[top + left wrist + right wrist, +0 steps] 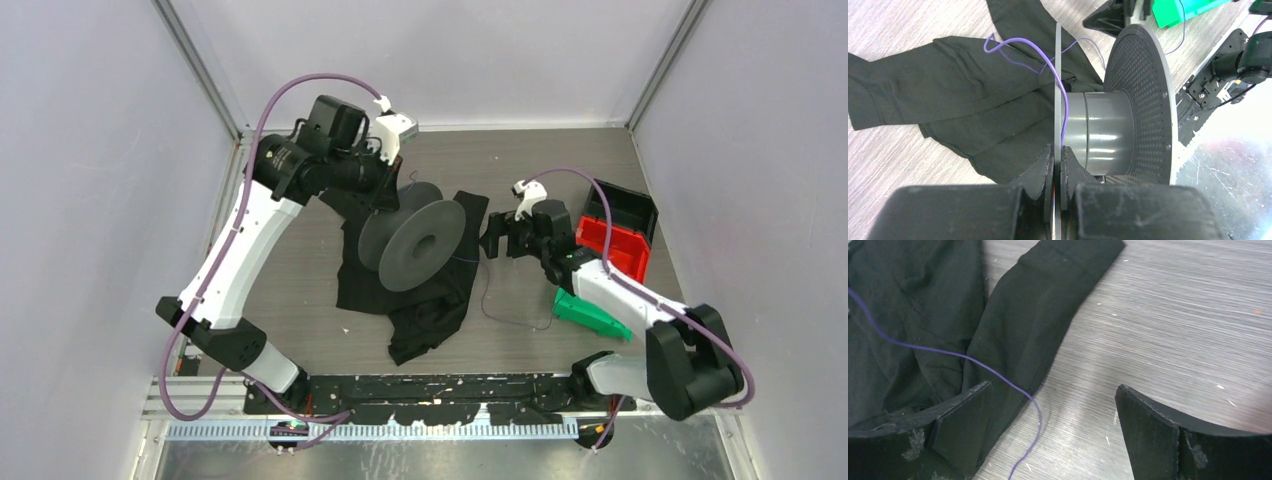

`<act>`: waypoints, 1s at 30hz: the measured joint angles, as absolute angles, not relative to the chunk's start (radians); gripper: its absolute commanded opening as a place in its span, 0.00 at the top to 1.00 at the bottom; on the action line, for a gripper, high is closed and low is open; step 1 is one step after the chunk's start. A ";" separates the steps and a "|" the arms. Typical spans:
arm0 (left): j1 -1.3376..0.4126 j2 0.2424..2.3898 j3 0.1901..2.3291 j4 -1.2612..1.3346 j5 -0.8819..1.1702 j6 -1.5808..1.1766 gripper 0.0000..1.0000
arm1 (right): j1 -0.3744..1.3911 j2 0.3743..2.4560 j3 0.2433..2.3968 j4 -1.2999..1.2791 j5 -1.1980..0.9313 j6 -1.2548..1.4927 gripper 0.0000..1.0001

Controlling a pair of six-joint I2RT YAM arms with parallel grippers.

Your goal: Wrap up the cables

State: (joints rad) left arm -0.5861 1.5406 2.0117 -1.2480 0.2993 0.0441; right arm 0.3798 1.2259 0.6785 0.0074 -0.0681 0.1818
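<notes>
Cable (968, 358): purple.
Spool (1143, 100): dark grey, with a fine dotted grid on the flange.
Garment (360, 285): plain black.
Tabletop (1173, 315): pale grey-brown, streaked wood grain.
Bins (612, 245): one red, one black.
Another bin: bright green.
Left gripper (1058, 150): matte black.
Right gripper (1048, 405): matte black, scuffed with pale flecks.
Arms (245, 235): white shells, black joints.
Hoses (300, 85): dull purple.

Cable (1020, 39): one thin purple wire, slack and kinked. One end runs down onto the spool (1098, 132) hub against a flange; the rest loops over the cloth (948, 100) onto the table (1173, 315)
</notes>
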 measured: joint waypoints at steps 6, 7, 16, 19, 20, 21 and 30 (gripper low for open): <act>-0.585 1.558 2.080 -1.287 0.356 0.035 1.00 | 0.381 1.378 0.630 0.229 -0.256 0.182 0.08; -0.583 1.559 2.096 -1.287 0.369 0.033 1.00 | 0.383 1.399 0.628 0.265 -0.291 0.190 0.08; -0.577 1.561 2.154 -1.235 0.511 -0.044 1.00 | 0.424 1.474 0.627 0.463 -0.451 0.240 0.08; -0.577 1.565 2.156 -1.222 0.529 -0.055 1.00 | 0.432 1.503 0.628 0.502 -0.475 0.262 0.08; -0.577 1.567 2.157 -1.219 0.531 -0.059 1.00 | 0.438 1.514 0.630 0.514 -0.481 0.269 0.08; -0.577 1.567 2.158 -1.215 0.533 -0.065 1.00 | 0.441 1.523 0.632 0.523 -0.485 0.272 0.08; -0.574 1.569 2.158 -1.196 0.545 -0.084 1.00 | 0.483 1.636 0.654 0.627 -0.488 0.320 0.66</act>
